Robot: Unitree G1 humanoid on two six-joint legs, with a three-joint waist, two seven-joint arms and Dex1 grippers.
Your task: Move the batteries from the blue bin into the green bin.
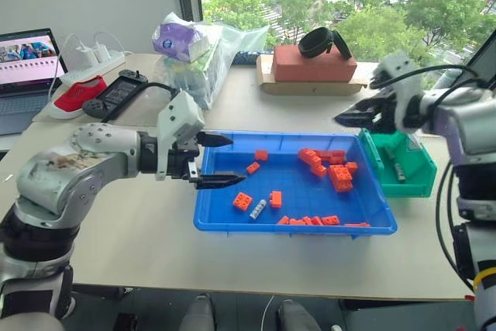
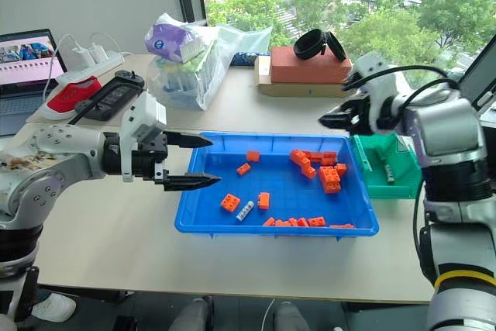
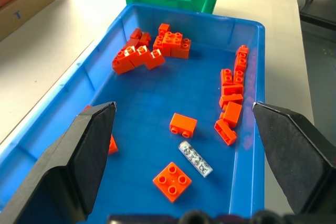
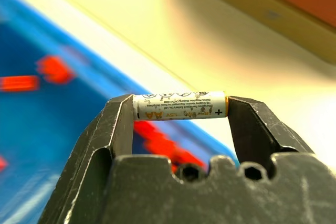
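the right gripper (image 4: 180, 109) pinches a battery (image 4: 181, 106) end to end, above the blue bin's back rim. the left gripper (image 1: 219, 160) hangs spread over the blue bin's near end, where another battery (image 1: 257, 209) lies among orange bricks (image 1: 339, 176).

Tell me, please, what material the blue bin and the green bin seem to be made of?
Blue bin: probably moulded plastic, glossy; its rolled rim shines and the colour is uniform. Green bin: likely plastic too, smooth, with thin walls in one even colour.

The blue bin (image 4: 37, 129) and orange bricks (image 4: 52, 69) blur behind the fingers (image 4: 118, 129); the battery's (image 4: 181, 106) print partly readable.
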